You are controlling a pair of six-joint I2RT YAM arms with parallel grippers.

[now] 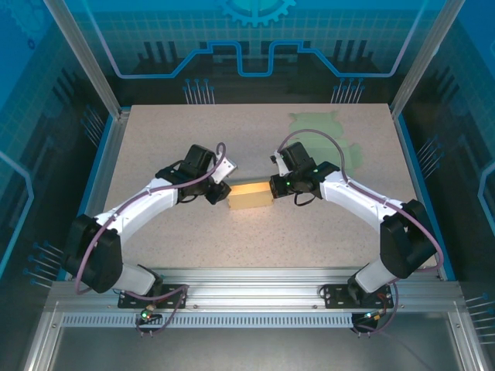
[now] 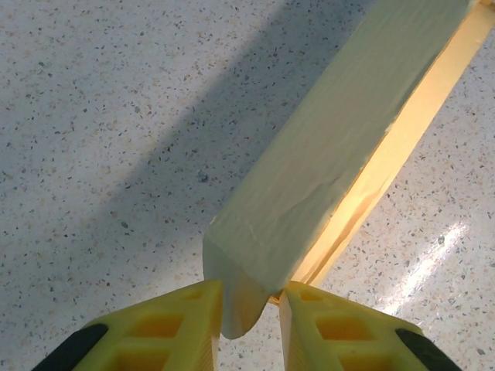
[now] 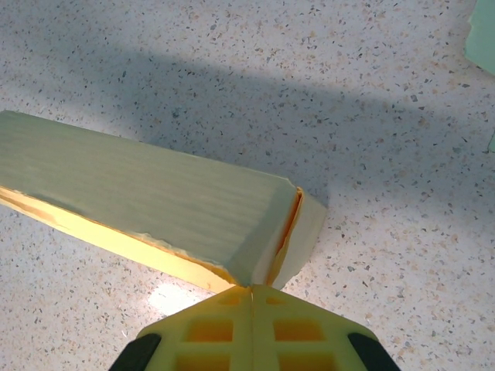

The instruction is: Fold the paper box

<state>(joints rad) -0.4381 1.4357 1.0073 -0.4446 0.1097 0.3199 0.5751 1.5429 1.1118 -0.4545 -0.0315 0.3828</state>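
The pale yellow paper box [image 1: 249, 197] stands mid-table as a long block with its top still open. My left gripper [image 1: 223, 191] is at its left end. In the left wrist view the box [image 2: 325, 154] runs away to the upper right, and its rounded end flap [image 2: 241, 309] hangs between the fingers of my left gripper [image 2: 251, 290], which are slightly open; the flap lies against the left finger. My right gripper [image 1: 274, 189] is at the right end. In the right wrist view my right gripper [image 3: 251, 287] is shut at the bottom corner of the box [image 3: 155, 193], where the end flaps meet.
A pale green flat shape [image 1: 325, 127] lies on the speckled table [image 1: 155, 139] at the back right; its edge [image 3: 483, 31] shows in the right wrist view. Blue transparent walls and aluminium posts [image 1: 108, 131] ring the table.
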